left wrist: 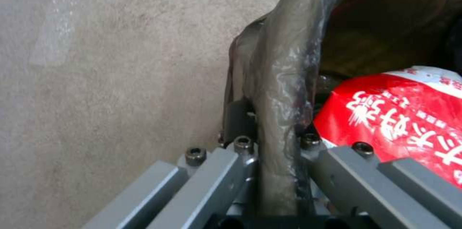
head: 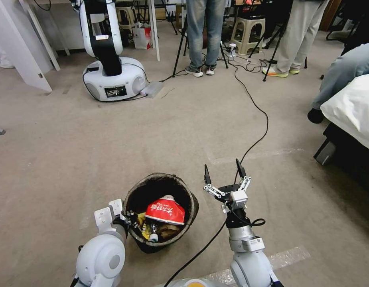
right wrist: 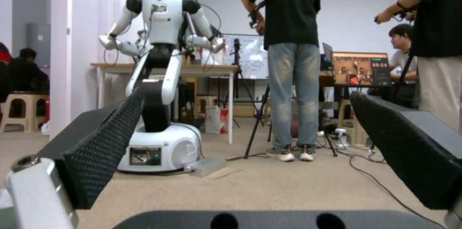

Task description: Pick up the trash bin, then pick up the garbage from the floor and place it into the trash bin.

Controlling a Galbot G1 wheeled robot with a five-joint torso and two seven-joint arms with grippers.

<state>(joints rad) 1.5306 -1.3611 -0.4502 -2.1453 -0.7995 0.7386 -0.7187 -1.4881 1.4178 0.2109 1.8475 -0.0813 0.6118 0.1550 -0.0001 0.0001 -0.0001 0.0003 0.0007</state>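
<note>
The trash bin (head: 160, 187) hangs just above the floor in front of me, its dark liner folded over the rim. My left gripper (head: 126, 218) is shut on the near left rim; the left wrist view shows the liner-covered rim (left wrist: 279, 88) pinched between the fingers. Inside the bin lies garbage: a red-and-white snack packet (head: 165, 210) (left wrist: 404, 113), yellow wrappers (head: 141, 223) and a small clear bottle (head: 153, 233). My right gripper (head: 224, 170) stands open to the right of the bin, pointing forward, with nothing between its fingers (right wrist: 101, 142).
A black cable (head: 256, 107) runs across the carpet from the far room under my right arm toward my base. Another white robot (head: 108, 56) stands at the far left. People, stools and tripods are at the back. A bed (head: 352, 119) is at the right edge.
</note>
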